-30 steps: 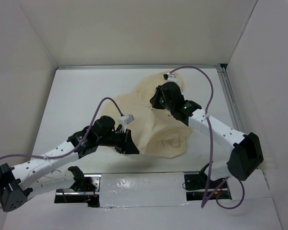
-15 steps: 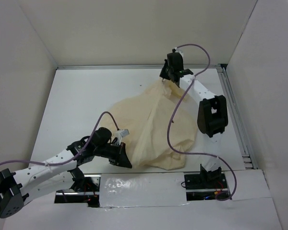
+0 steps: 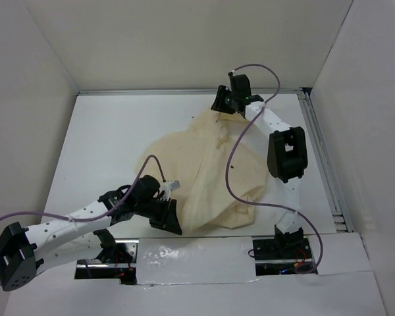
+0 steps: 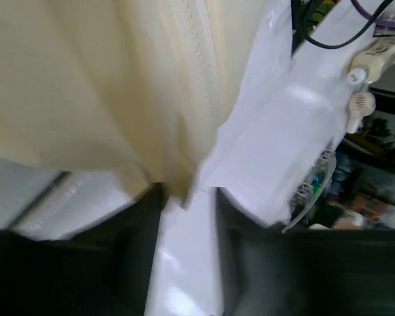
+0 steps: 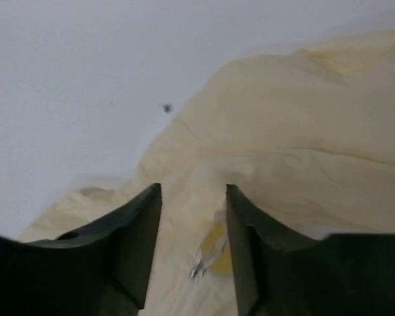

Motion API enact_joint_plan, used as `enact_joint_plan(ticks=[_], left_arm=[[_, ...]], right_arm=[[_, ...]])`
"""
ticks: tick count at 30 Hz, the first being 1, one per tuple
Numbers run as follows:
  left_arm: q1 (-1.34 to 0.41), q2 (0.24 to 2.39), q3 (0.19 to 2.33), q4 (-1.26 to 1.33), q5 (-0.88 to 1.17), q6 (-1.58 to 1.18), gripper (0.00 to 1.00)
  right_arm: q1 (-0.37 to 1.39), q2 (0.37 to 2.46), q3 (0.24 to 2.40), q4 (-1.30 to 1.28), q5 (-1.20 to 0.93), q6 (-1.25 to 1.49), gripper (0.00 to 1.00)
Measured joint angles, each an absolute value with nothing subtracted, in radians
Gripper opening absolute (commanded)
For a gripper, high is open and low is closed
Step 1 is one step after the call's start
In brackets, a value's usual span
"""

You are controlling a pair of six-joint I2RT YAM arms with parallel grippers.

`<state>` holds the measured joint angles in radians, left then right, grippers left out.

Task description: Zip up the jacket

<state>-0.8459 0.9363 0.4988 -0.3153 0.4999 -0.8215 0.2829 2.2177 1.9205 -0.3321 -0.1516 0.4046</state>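
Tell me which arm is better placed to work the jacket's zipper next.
Right, probably. The right gripper straddles a small shiny piece, likely the pull, on the jacket. The left gripper sits at the near hem, better for anchoring.

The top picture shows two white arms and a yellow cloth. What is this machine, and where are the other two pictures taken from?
It is a robot with two arms bolted to a table. A fixed camera above gives the top picture. Each wrist carries a camera too, so the dark shapes there are that arm's own fingers. The cloth is a crumpled cream jacket. The left gripper is at its near edge, the right gripper at its far end. Both look open; nothing seems held.
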Motion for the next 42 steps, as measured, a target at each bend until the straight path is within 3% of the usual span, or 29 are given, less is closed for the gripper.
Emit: enact_joint_plan(ticks=[1, 2, 9, 15, 18, 24, 29, 34, 37, 40, 41, 42], left_arm=[[-0.854, 0.944, 0.517, -0.353, 0.510, -0.823, 0.96], [-0.860, 0.950, 0.535, -0.384, 0.516, -0.825, 0.99], [-0.813, 0.982, 0.782, -0.515, 0.405, -0.813, 0.99], [-0.570, 1.165, 1.053, -0.493, 0.318, -0.708, 0.99], [-0.437, 1.380, 1.216, -0.466, 0.286, -0.625, 0.99], [-0.300, 1.776, 1.460, -0.433, 0.255, -0.434, 0.99], [-0.267, 1.952, 1.530, -0.422, 0.224, -0.282, 0.99], [-0.262, 2.064, 1.569, -0.415, 0.245, -0.205, 0.99], [-0.262, 2.107, 1.595, -0.411, 0.243, -0.184, 0.90], [-0.262, 2.126, 1.600, -0.410, 0.239, -0.181, 0.60], [-0.262, 2.131, 1.600, -0.410, 0.240, -0.180, 0.43], [-0.262, 2.135, 1.600, -0.410, 0.239, -0.178, 0.32]], right_arm=[[0.271, 2.172, 1.848, -0.302, -0.167, 0.388, 0.71], [0.260, 2.131, 1.790, -0.287, -0.175, 0.378, 0.91], [0.203, 1.792, 1.502, -0.268, -0.124, 0.339, 0.96], [0.148, 1.587, 1.299, -0.281, -0.090, 0.361, 0.96], [0.129, 1.612, 1.266, -0.313, -0.087, 0.353, 0.89], [0.142, 1.712, 1.242, -0.363, -0.051, 0.355, 0.91], [0.146, 1.735, 1.200, -0.383, -0.067, 0.339, 0.90], [0.166, 1.869, 1.312, -0.382, -0.127, 0.331, 0.88], [0.184, 1.943, 1.374, -0.380, -0.152, 0.328, 0.88], [0.204, 1.995, 1.412, -0.381, -0.164, 0.327, 0.87], [0.209, 2.004, 1.419, -0.380, -0.168, 0.328, 0.83], [0.214, 2.009, 1.422, -0.379, -0.172, 0.328, 0.80]])
